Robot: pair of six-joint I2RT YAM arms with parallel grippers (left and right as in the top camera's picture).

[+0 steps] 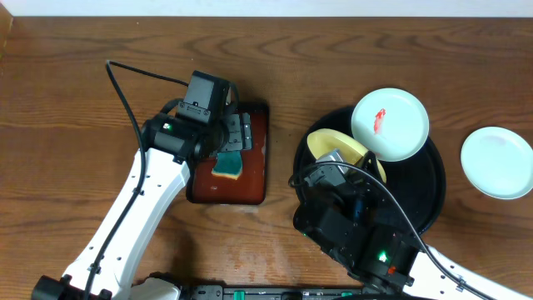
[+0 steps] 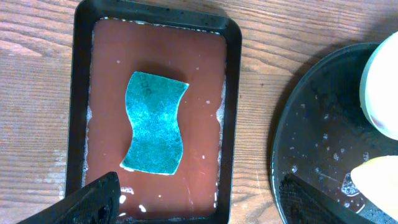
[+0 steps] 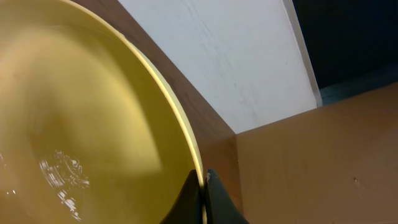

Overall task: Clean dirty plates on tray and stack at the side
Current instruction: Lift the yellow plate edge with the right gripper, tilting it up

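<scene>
Left end effector first: from overhead, mine hangs above the far half of the small rectangular reddish-brown tray, with a teal wavy-edged sponge lying in that tray just below it. My right end effector is over the left side of the large round glossy black tray and grips the pale yellow round plate, which is tilted. I cannot tell whether its lower edge touches the black tray. A pale mint-white round plate with a red smear rests on the far rim of the black tray. A second pale mint-white plate lies on the wooden tabletop to the right, apart from the tray. From my left wrist, the two dark fingers stand wide apart at the bottom corners with nothing between them. The sponge lies flat in the wet reddish-brown tray, touching neither finger. The black tray, dotted with water, sits just beside it, and the yellow plate shows at the lower right. From my right wrist, the fingertips are pinched shut on the yellow plate's rim, and its inner face is glossy with droplets.
</scene>
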